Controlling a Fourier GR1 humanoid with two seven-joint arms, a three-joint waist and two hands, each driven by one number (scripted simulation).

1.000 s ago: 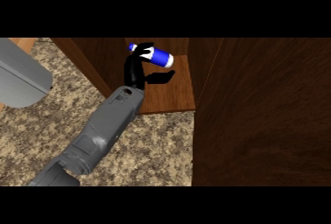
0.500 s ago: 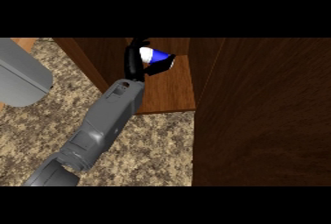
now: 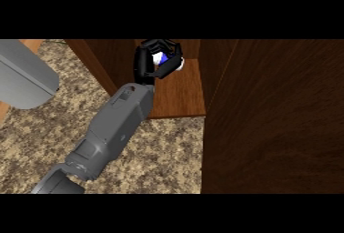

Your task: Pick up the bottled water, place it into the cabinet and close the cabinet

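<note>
One grey object stands at the head view's left edge on the speckled counter (image 3: 154, 154). To its right, a forearm runs up from the lower edge into the open cabinet (image 3: 184, 98), ending in the left hand (image 3: 149, 61), whose black fingers are curled round the bottled water (image 3: 163, 60). The bottle sits deep in that grasp, above the rear of the wooden shelf, only a blue and white patch showing between the fingers; whether it touches the shelf cannot be told. Further right, the dark cabinet door (image 3: 275, 123) stands open. Judging by its look, the bottle should be light, stiff and smooth, so liable to slip; a hold round the middle of its body suits it.
</note>
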